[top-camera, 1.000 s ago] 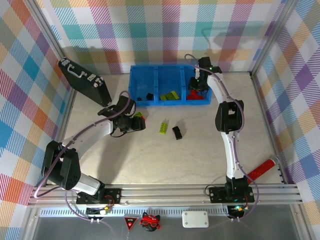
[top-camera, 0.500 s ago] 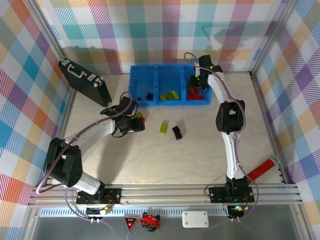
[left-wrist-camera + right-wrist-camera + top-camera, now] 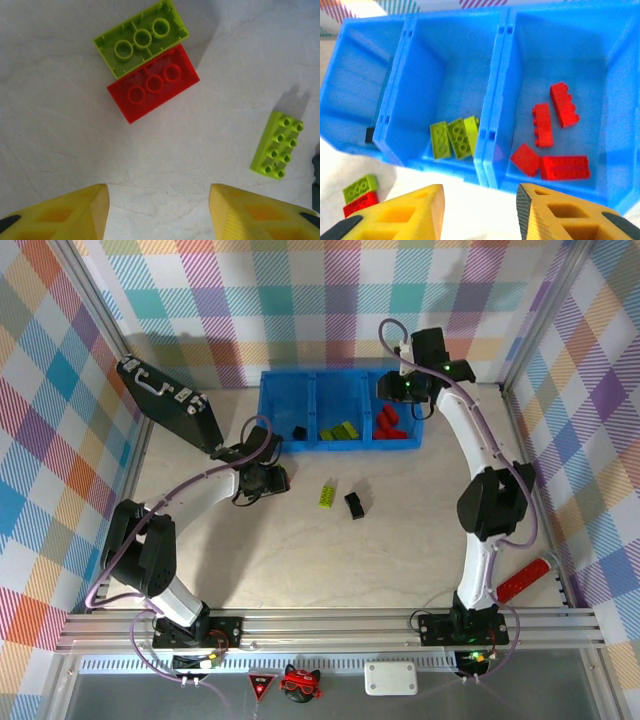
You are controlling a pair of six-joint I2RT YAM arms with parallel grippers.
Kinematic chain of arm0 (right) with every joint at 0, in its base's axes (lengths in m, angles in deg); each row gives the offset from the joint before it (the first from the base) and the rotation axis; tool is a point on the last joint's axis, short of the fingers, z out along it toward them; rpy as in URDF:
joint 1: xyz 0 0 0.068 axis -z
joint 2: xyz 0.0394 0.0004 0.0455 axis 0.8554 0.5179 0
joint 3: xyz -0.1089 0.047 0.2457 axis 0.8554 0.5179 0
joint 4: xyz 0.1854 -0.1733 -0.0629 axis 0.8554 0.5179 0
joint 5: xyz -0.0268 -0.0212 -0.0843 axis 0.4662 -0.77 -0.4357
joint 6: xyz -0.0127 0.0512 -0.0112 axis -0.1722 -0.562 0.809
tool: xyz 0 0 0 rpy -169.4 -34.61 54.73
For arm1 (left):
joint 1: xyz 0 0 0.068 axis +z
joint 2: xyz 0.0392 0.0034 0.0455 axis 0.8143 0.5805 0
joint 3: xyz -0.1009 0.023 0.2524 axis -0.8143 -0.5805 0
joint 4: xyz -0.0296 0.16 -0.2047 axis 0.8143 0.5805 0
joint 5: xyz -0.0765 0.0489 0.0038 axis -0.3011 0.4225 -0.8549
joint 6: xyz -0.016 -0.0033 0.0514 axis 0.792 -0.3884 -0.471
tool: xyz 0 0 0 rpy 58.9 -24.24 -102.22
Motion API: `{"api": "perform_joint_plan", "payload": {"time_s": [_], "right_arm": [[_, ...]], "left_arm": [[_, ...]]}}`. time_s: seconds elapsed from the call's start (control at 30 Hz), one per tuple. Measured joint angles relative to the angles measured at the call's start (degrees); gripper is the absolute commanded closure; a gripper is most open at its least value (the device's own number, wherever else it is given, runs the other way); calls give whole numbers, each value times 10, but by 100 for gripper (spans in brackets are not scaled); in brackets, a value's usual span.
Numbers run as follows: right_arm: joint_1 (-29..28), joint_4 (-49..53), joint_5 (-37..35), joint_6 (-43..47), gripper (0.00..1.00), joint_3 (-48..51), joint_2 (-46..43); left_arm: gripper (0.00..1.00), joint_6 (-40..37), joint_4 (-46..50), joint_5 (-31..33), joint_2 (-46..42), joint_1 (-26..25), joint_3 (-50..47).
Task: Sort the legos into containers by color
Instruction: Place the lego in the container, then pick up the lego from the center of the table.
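Both arms are built from white tubes joined by blocky black housings; the left arm [image 3: 190, 502] and the right arm [image 3: 470, 435] each carry a thin lilac-grey cable [image 3: 385, 335] that runs loosely alongside the tubes in loops; each ends in a black base [image 3: 465, 625], and a small green light [image 3: 447, 367] glows near the right wrist; the left gripper [image 3: 157, 189] has bright yellow plastic fingers [image 3: 65, 215], wedge-shaped, with hollow angular pockets moulded into their tops and black patches at the outer edges; the right gripper [image 3: 479, 189] has the same yellow fingers, one with fine ribbing along its inner face
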Motion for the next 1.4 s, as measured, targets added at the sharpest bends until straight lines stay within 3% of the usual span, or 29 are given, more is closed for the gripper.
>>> {"api": "perform_joint_plan", "payload": {"time_s": [0.27, 0.57, 0.67, 1.4], "right_arm": [[-3, -19, -4, -20, 55, 172, -122], [-3, -36, -7, -42, 55, 315, -247], [-3, -41, -7, -48, 54, 341, -275], [-3, -45, -7, -58, 54, 391, -318]], "left_arm": [[29, 43, -37, 41, 30, 0, 25], [28, 66, -48, 57, 104, 0, 79], [19, 69, -45, 62, 125, 5, 99], [17, 90, -65, 53, 224, 51, 141]]}}
